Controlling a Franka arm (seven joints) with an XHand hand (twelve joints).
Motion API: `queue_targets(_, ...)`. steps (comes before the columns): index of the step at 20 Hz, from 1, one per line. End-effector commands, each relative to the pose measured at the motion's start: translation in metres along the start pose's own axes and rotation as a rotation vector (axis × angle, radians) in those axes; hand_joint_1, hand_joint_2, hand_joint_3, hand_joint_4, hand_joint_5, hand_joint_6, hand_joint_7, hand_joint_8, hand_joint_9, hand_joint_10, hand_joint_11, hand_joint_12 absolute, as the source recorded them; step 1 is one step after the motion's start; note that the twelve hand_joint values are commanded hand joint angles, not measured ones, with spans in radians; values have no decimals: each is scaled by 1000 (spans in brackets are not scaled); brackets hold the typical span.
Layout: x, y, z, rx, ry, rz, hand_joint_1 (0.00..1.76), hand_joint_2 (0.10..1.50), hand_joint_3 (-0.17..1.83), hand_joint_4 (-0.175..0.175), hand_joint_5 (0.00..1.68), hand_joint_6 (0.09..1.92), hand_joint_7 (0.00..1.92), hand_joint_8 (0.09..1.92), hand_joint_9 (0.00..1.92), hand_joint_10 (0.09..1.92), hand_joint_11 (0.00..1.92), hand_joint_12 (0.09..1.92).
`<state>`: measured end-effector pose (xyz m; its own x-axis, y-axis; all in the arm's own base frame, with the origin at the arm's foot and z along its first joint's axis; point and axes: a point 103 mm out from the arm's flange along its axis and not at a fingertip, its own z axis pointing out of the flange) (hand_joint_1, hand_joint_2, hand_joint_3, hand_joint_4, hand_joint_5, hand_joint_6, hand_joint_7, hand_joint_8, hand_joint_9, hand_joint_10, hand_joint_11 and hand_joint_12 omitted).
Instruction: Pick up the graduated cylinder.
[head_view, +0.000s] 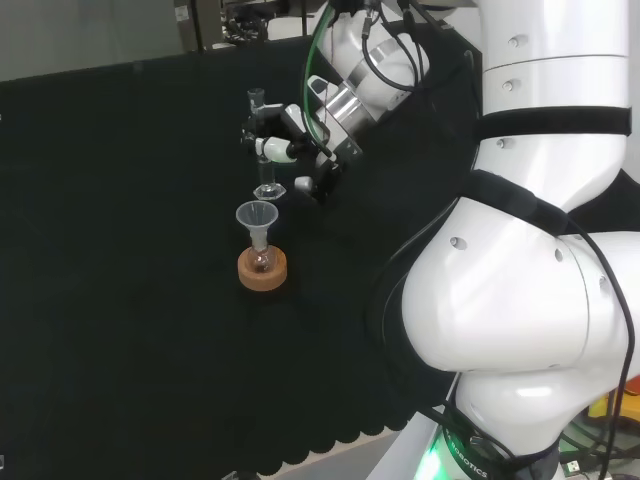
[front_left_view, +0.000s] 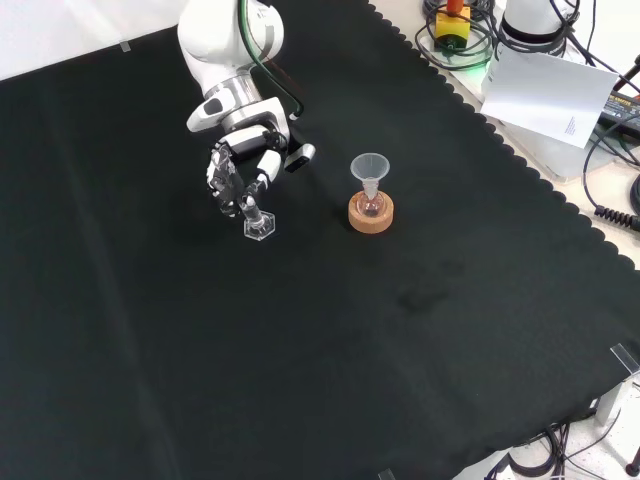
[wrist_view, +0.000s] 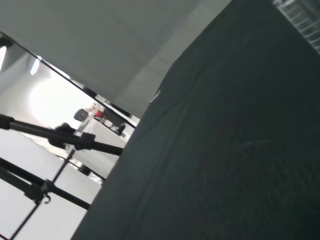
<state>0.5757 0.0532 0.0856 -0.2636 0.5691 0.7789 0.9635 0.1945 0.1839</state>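
Observation:
A clear graduated cylinder (head_view: 262, 150) with a hexagonal foot (front_left_view: 259, 228) is held tilted in the left part of the cloth in the front view. The black and white hand (front_left_view: 240, 168) comes down from above and its fingers (head_view: 272, 146) curl round the cylinder's tube, so the hand is shut on it. In the head view the cylinder's mouth sticks out above the hand (head_view: 290, 130) and its foot below. Whether the foot touches the cloth I cannot tell.
A small flask with a clear funnel (front_left_view: 369, 168) in its neck sits on a cork ring (front_left_view: 371, 214), to the right of the cylinder in the front view. The cork ring (head_view: 262, 268) is just nearer than the cylinder in the head view. White paper (front_left_view: 548, 90) lies beyond the cloth's scalloped edge.

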Motion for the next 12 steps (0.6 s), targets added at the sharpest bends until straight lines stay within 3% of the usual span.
queue_targets(1, 8, -3, -29, 2, -115, -5, 1119, 1135, -25, -92, 985, 1027, 1240, 356, 1423, 87, 1360, 709)
queue_targets(7, 24, -13, -64, 9, -178, -33, 1125, 1136, -38, -100, 994, 1013, 1270, 318, 1443, 87, 1377, 685)
queue_targets(12, 41, -31, -94, 27, -191, -43, 1126, 1137, -40, -102, 994, 1013, 1275, 317, 1446, 87, 1380, 684)
